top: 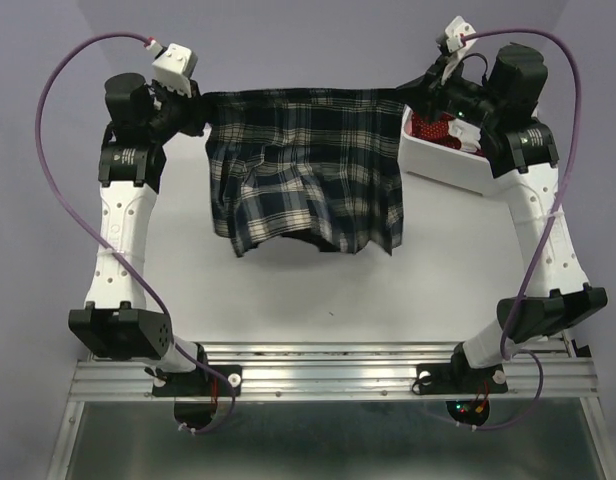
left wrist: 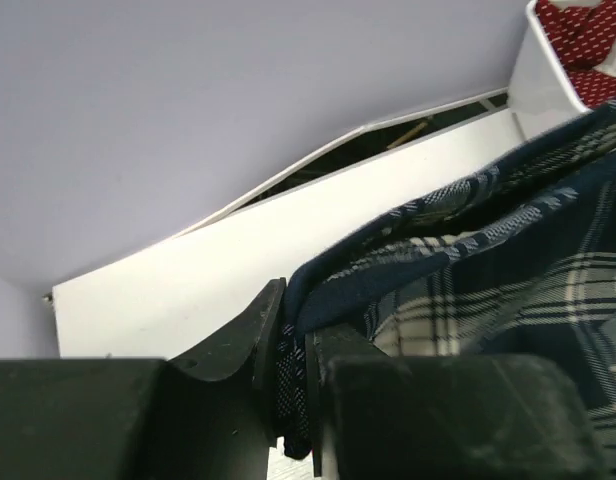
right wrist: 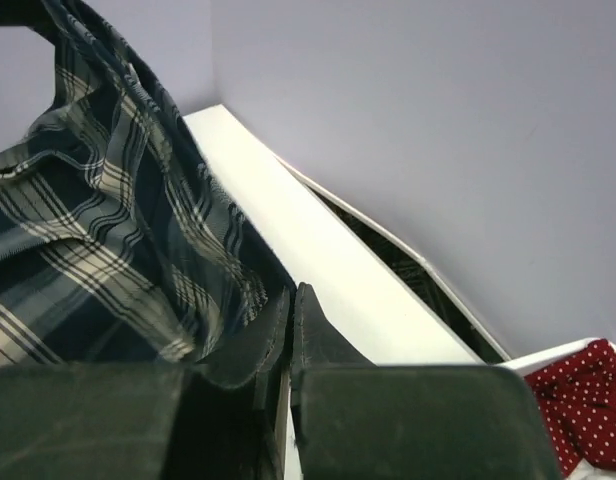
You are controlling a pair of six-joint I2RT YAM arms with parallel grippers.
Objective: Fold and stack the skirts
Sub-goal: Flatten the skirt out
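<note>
Pleated navy-green plaid cloth skirt hung stretched between left gripper and right gripper, both clamped on its waistband. It blocked the far middle of the white table. Open table surface lay nearer than the hem, between the arms. White plastic bin holding red white-dotted cloth skirt sat just right of the plaid, below the right gripper, crowding that side.

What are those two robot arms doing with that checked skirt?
The two arms are holding the plaid skirt stretched between them. The left gripper pinches one end of its top edge, the right gripper the other, and the rest hangs toward the table. It is not folded yet. A red dotted skirt lies in the white bin on the right.
</note>
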